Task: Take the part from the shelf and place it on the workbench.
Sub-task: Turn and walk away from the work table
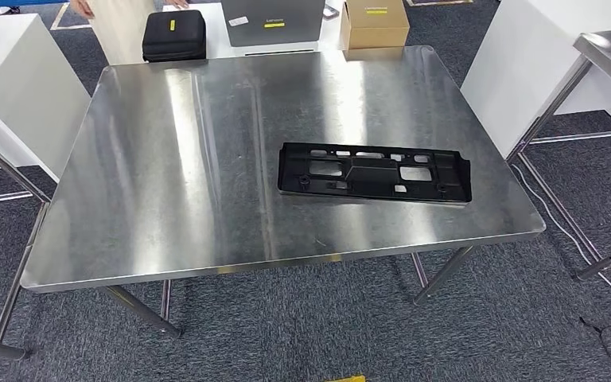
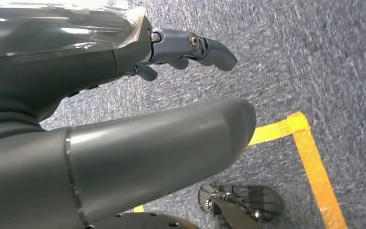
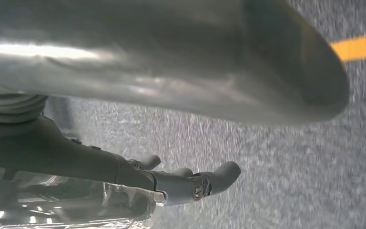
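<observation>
Part (image 1: 374,173), black plastic and full of cut-outs, lies flat on the steel workbench (image 1: 191,159) in your head view, toward its right side and nearer the front edge than the back, with no hand touching it. Beyond the bench's far edge you can see a black case (image 1: 174,35), a grey box (image 1: 274,21) and a cardboard box (image 1: 374,23) on a white surface, and a person (image 1: 119,24) in light clothing stands at the top left.

In your left wrist view, the left hand (image 2: 124,138) hangs over grey carpet (image 2: 314,57) marked with yellow tape (image 2: 310,152); its fingers (image 2: 209,47) are spread apart from the thumb and hold nothing.

Your right wrist view shows the right hand (image 3: 147,71) over the same carpet, fingers (image 3: 209,179) extended away from the thumb, empty.
</observation>
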Controlling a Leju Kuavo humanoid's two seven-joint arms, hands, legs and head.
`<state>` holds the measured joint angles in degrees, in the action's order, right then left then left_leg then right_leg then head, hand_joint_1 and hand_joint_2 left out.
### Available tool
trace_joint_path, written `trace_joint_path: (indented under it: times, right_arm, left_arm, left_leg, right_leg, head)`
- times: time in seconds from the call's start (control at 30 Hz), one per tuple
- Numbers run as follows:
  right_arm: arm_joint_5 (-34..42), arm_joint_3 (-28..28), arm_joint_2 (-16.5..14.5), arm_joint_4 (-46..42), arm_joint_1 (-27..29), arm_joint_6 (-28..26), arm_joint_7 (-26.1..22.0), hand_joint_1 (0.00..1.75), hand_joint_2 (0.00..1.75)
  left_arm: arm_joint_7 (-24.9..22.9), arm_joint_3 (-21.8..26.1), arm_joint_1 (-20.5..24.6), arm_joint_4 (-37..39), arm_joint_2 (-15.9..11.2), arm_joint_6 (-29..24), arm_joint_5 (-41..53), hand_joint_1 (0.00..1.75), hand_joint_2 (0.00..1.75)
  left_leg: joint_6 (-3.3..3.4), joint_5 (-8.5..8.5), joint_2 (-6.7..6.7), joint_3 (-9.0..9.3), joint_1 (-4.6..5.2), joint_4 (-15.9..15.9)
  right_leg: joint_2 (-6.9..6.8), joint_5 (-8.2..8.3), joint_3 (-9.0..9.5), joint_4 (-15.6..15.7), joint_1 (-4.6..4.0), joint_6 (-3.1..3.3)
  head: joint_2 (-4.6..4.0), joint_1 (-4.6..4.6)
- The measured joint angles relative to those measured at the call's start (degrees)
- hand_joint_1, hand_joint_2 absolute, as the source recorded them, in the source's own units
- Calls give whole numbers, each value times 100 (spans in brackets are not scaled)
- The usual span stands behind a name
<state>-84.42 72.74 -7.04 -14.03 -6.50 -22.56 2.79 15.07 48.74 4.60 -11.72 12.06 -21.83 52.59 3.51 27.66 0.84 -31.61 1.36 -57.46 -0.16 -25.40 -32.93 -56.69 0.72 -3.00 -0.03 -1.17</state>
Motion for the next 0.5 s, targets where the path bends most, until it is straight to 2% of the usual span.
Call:
trace_joint_path:
  times: [0.33, 0.4, 0.43, 0.47, 0.5]
  right_arm:
    - [4, -33, -45, 89, 3, 84, 98, 0, 0]
    - [2, -57, -70, 115, 4, 93, 99, 0, 0]
    - [1, -75, -85, 128, 3, 94, 99, 0, 0]
    - [-1, -92, -99, 142, 4, 95, 98, 0, 0]
    - [-2, -103, -106, 150, 6, 97, 98, 0, 0]
  left_arm:
    - [-140, -22, 3, 0, -40, 141, -21, 0, 0]
    - [-158, -24, 6, 0, -58, 138, -20, 0, 0]
    - [-163, -25, 10, 0, -66, 136, -20, 0, 0]
    - [-166, -26, 15, 0, -73, 133, -20, 0, 0]
    - [-164, -27, 19, 0, -74, 133, -20, 0, 0]
  left_leg:
    - [12, 8, 0, 2, 27, -4]
    - [35, 19, 0, 0, 37, -17]
    - [71, 6, -9, 14, 22, 3]
    - [113, -14, -24, 29, 4, 22]
    - [148, -38, -42, 43, -16, 47]
  right_leg:
    - [1, 2, -2, 1, 40, -5]
    - [1, 6, 4, 9, 57, -20]
    - [2, -40, -18, -55, 55, -30]
    - [3, -153, -95, -239, 54, -26]
    - [5, -332, -234, -560, 50, -12]
  head:
    - [0, -1]
    - [-1, -1]
    - [-1, 1]
    - [-1, 10]
    - [-1, 19]
